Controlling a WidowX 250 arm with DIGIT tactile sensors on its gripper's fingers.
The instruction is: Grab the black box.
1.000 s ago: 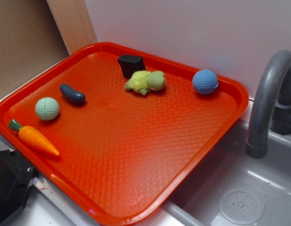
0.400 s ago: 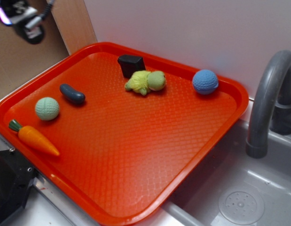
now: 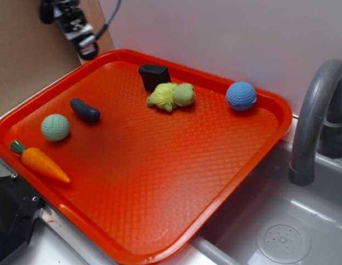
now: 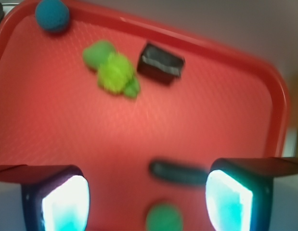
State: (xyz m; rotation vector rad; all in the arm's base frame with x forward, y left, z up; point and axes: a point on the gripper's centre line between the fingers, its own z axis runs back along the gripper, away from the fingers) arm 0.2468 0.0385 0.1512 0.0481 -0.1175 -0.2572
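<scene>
While farther right in the exterior view than 0.4 s ago, gripper (image 3: pixel 82 38) jaws apart, black box (image 3: pixel 154 76) untouched.

Your exterior view is evenly lit and sharp, with a soft sheen on the orange tray (image 3: pixel 159 182) and short shadows under the toys. Your wrist view is motion-blurred, and the finger pads (image 4: pixel 67 204) glow overexposed.
</scene>
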